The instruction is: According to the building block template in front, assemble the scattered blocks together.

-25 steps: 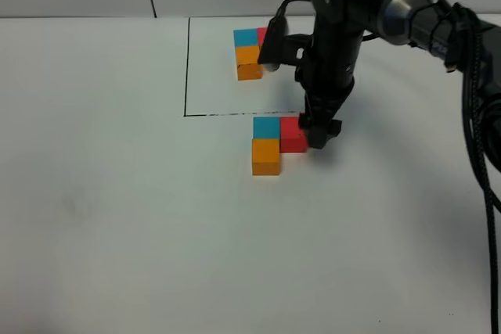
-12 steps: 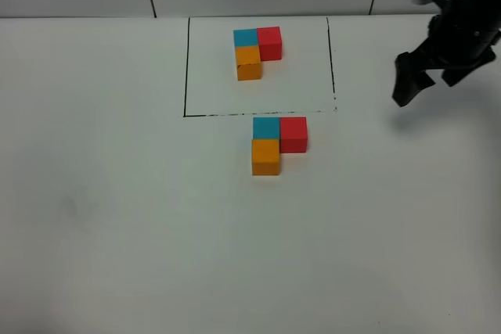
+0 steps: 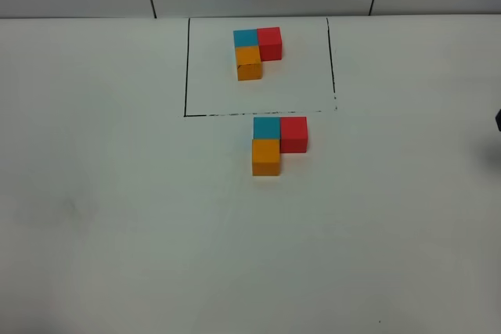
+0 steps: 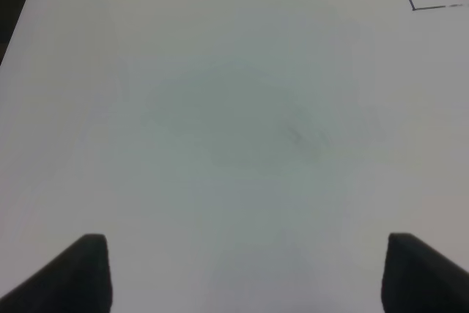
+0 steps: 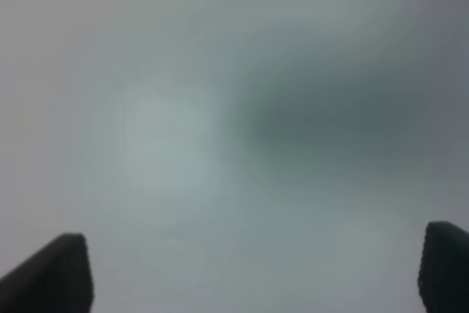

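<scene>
Just outside the outlined rectangle [image 3: 186,68] holding the building block template [image 3: 256,51], the scattered blocks [image 3: 278,143] are joined; both grippers' jaws are spread, empty.

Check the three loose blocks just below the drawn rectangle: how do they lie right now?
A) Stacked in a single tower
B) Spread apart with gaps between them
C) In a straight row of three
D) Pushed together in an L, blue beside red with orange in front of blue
D: the scattered blocks sit flush in an L, matching the building block template inside the drawn rectangle.
</scene>
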You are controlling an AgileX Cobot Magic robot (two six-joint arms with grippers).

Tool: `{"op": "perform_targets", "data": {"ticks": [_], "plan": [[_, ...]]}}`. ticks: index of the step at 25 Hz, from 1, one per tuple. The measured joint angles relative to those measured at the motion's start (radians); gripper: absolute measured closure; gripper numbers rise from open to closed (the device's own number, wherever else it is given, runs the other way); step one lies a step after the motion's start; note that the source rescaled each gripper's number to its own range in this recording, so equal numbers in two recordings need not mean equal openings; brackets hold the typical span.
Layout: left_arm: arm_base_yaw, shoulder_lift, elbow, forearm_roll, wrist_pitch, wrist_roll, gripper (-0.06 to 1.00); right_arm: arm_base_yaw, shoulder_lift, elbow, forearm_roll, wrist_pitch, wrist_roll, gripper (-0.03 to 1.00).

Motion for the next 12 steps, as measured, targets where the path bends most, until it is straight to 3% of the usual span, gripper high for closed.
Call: {"op": "perform_targets", "data": {"ticks": [5,12], "plan": [[0.000,0.000,0.000,0.000,0.000,0.000,0.19,-0.004,-0.229,0.133,-0.010,0.005,0.037,0.16],[0.000,0.000,0.000,0.000,0.000,0.000,0.19,-0.005,-0.563,0.296,-0.040,0.085,0.113,0.16]]}}
